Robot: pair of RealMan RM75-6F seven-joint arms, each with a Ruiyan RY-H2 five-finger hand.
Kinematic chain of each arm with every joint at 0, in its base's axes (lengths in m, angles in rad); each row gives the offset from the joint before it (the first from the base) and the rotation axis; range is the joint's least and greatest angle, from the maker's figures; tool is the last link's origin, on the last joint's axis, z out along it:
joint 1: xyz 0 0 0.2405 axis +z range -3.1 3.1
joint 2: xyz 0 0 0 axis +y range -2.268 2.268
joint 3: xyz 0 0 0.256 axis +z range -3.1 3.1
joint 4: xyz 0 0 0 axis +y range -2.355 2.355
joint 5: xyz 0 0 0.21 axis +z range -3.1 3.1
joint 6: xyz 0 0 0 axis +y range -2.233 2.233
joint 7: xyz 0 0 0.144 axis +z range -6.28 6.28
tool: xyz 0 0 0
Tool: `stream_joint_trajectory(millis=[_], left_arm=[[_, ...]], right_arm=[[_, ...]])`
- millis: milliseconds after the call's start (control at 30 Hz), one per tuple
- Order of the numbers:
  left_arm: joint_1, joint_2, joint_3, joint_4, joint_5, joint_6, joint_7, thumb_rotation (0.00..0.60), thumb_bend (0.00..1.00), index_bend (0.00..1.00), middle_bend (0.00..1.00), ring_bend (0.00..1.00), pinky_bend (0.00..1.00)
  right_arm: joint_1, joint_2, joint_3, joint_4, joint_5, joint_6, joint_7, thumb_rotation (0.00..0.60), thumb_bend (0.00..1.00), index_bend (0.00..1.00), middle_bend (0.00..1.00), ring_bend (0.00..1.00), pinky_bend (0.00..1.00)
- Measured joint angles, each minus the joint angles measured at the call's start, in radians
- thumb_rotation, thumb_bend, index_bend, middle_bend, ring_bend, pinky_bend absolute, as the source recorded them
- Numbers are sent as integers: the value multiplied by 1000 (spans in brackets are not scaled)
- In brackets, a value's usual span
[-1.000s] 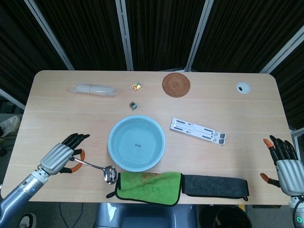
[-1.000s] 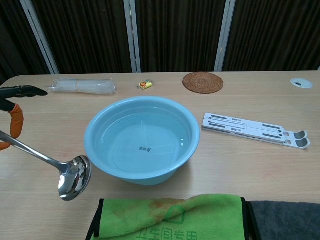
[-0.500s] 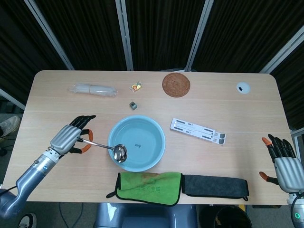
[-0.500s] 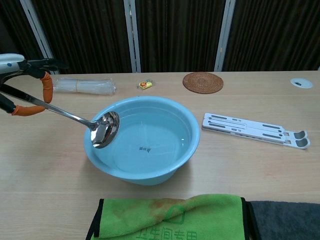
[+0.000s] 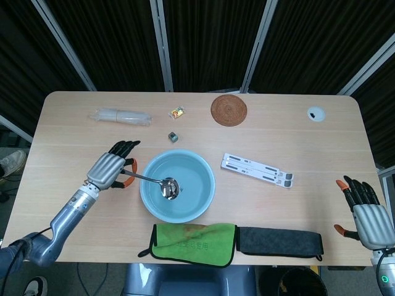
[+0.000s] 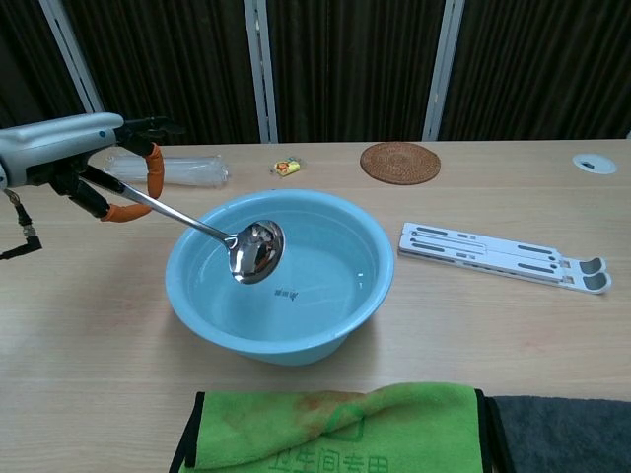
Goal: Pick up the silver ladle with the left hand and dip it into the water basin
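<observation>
Now ladle (image 6: 254, 248) bowl above basin (image 6: 370, 258) water

My head view looks steeply down from above on the whole counter (image 5: 62, 135). My chest view sits low and close at the near edge, facing across it. Both share the basin (image 5: 178, 185) and trivet (image 6: 399, 163).

I am working in a lab-style test booth: dark curtain panels (image 5: 203, 43) on metal frames are enclosing my pale wooden tabletop (image 5: 290, 132).
</observation>
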Motion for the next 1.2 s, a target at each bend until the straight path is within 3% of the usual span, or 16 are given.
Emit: stream_joint_trajectory(millis=[233, 800, 1200], left_arm=[[-33, -75, -22, 81, -44, -21, 87, 600, 442, 651, 0, 0, 0], [-119, -215, -51, 233, -90, -114, 93, 600, 442, 653, 0, 0, 0], [-134, -207, -45, 182, -108, -157, 80, 600, 443, 656, 0, 0, 0]], right_arm=[[14, 0, -11, 6, -5, -36, -1, 600, 17, 58, 0, 0, 0], [24, 9, -9, 13, 5, -49, 34, 600, 17, 58, 0, 0, 0], [23, 16, -8, 26, 12, -47, 58, 600, 17, 58, 0, 0, 0]])
